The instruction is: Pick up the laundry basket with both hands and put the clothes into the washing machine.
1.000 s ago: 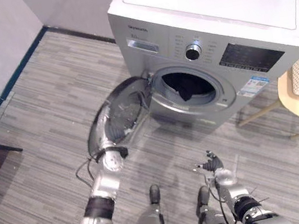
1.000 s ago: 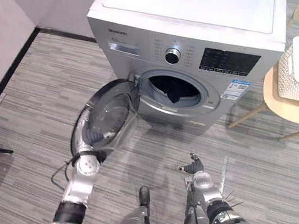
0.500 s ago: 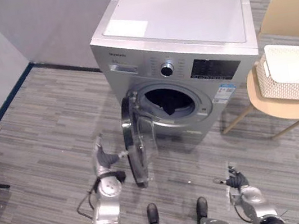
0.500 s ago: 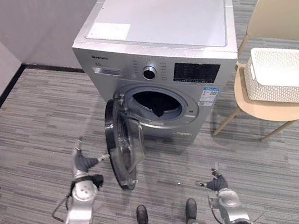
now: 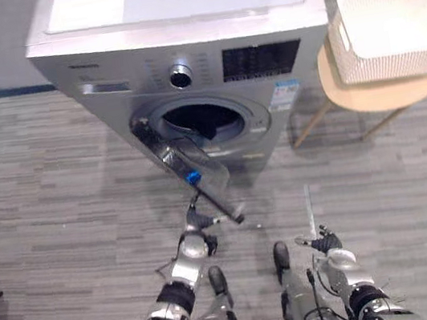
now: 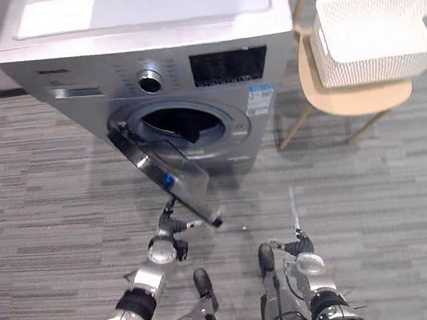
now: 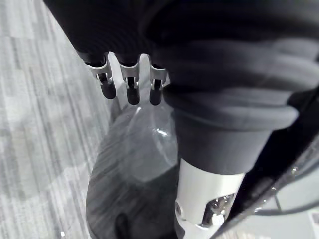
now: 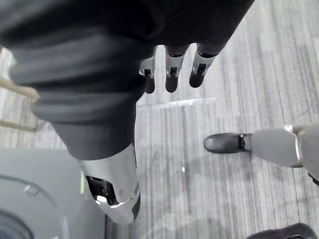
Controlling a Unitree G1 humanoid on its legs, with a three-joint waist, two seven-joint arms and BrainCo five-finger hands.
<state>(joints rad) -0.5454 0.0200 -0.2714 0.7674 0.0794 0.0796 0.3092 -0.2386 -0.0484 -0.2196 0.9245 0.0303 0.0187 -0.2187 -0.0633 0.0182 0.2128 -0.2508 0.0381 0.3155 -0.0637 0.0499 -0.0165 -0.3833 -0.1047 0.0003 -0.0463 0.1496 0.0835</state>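
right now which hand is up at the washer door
The left hand, close beside the free edge of the open washer door. The right hand hangs low over the floor, well apart from the door.

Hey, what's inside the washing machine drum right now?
A dark garment lies at the drum's mouth in the washing machine. Deeper in, it is too dark to tell whether more clothes are there.
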